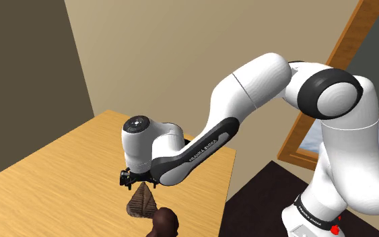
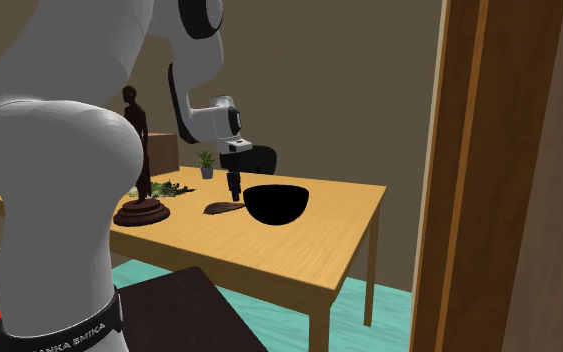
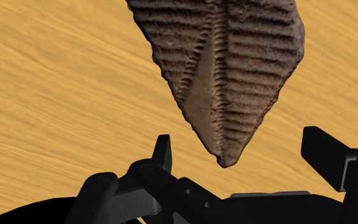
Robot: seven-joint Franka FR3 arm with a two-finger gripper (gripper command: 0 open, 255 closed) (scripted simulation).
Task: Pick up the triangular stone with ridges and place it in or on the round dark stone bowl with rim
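The pincer [image 3: 241,145] is seen wide open, its two black fingers [image 3: 163,154] standing well apart with nothing clasped between them. The triangular ridged stone [image 3: 228,70], brown and grooved on either side of a central furrow, is laid flat on the wooden desk [image 3: 63,95]. Its pointed end lies between the fingers but is touched by neither.

In the shoulder view the pincer [image 1: 136,182] is held just above the stone [image 1: 143,202], which is found low in that view on the desk [image 1: 80,155]. The rounded dark brown top of a statuette [image 1: 165,222] is seen just beside it.

In the second exterior view the stone [image 2: 224,208] is seen just beside the round black bowl [image 2: 277,204], on that view's left of it, and the pincer [image 2: 234,190] is poised over the stone. The statuette [image 2: 139,150] on its round base, a small potted plant [image 2: 206,162] and some green leaves [image 2: 169,188] are set farther along the desk [image 2: 319,235].
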